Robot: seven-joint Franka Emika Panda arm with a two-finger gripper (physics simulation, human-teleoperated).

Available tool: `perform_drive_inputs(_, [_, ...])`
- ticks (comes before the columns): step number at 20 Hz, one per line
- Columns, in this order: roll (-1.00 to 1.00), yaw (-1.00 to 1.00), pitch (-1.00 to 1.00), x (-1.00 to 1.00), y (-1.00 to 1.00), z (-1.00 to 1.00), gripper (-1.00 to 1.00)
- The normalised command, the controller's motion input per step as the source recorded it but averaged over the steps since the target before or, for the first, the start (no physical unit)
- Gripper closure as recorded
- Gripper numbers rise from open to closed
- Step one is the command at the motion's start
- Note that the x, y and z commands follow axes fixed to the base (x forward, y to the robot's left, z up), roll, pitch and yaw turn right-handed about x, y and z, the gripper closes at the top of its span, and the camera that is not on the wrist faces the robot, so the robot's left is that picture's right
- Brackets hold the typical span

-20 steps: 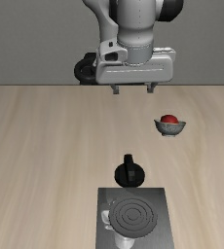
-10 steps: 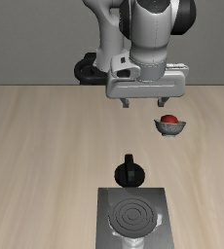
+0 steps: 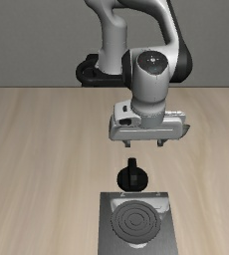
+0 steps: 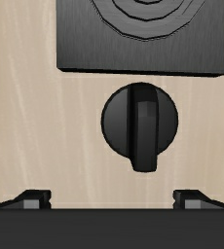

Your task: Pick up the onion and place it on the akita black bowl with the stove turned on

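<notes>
My gripper [image 3: 146, 141] hangs open just above the wooden table, with nothing between its fingers. Directly in front of it sits the stove's round black knob [image 3: 132, 176], its handle bar pointing roughly along the table's depth. In the wrist view the same knob [image 4: 140, 124] lies a short way ahead of my gripper [image 4: 112, 199], a little right of the midpoint between the two fingertips [image 4: 31, 199]. Beyond the knob is the dark stove plate [image 4: 143, 34] with its ringed burner. The burner [image 3: 136, 219] looks dark grey, with no glow.
The wooden table [image 3: 37, 149] stretches wide on both sides of the stove [image 3: 109, 231]. A black base piece [image 3: 89, 72] stands at the table's far edge behind my arm. The grey wall closes off the back.
My hand has swung forward and down from the far side of the table towards the knob. It now covers the small bowl with the red thing that showed earlier on the exterior view's right.
</notes>
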Motion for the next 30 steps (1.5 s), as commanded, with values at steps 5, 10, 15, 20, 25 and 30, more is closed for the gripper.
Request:
perform_drive_inputs(5, [0.00,0.00,0.00,0.00,-0.20,-0.80,-1.00])
perform_drive_inputs(10, [0.00,0.00,0.00,-0.40,0.20,-0.60,-1.00])
perform_drive_inputs(15, [0.00,0.00,0.00,0.00,0.00,0.00,1.00])
perform_drive_inputs(20, [0.00,0.00,0.00,0.00,0.00,0.20,1.00])
perform_drive_inputs(25, [0.00,0.00,0.00,0.00,0.00,1.00,1.00])
perform_drive_inputs(30, [0.00,0.00,0.00,-0.60,0.00,0.40,1.00])
